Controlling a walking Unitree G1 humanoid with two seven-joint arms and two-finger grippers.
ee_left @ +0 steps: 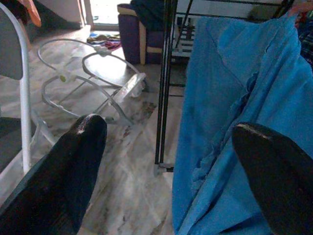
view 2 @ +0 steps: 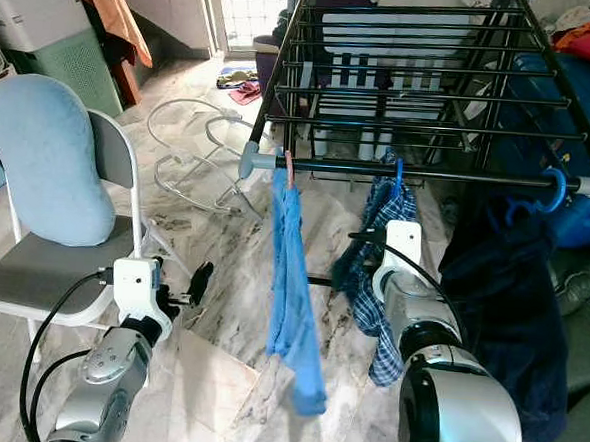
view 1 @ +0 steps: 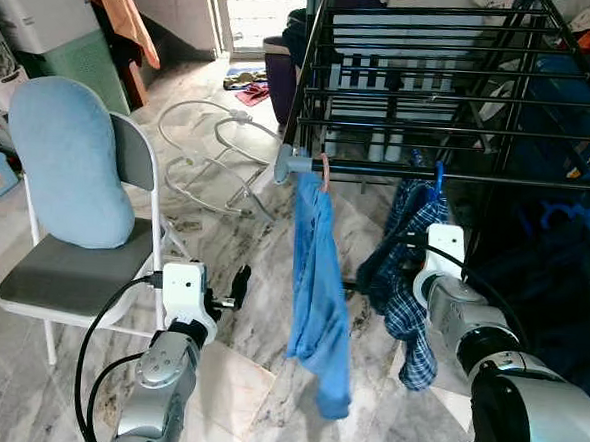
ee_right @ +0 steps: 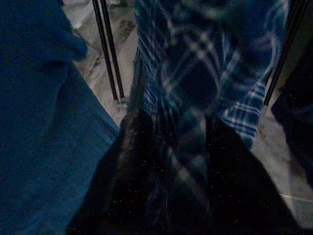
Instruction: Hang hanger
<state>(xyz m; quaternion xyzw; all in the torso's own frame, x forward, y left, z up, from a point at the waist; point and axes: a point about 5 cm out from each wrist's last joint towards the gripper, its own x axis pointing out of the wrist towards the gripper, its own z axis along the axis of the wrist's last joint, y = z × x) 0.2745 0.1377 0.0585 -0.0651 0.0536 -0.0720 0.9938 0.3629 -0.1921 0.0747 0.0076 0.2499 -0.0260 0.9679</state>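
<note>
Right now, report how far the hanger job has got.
Done: the blue garment and the plaid shirt both hang from the rack rail. In hand: the right hand is closed on the plaid shirt. The left hand is open, empty. Left: letting go.

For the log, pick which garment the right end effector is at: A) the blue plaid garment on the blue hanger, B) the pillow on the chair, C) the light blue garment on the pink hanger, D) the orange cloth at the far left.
A: the right end effector has its black fingers on either side of a fold of the blue plaid garment hanging from the rack's rail.
</note>
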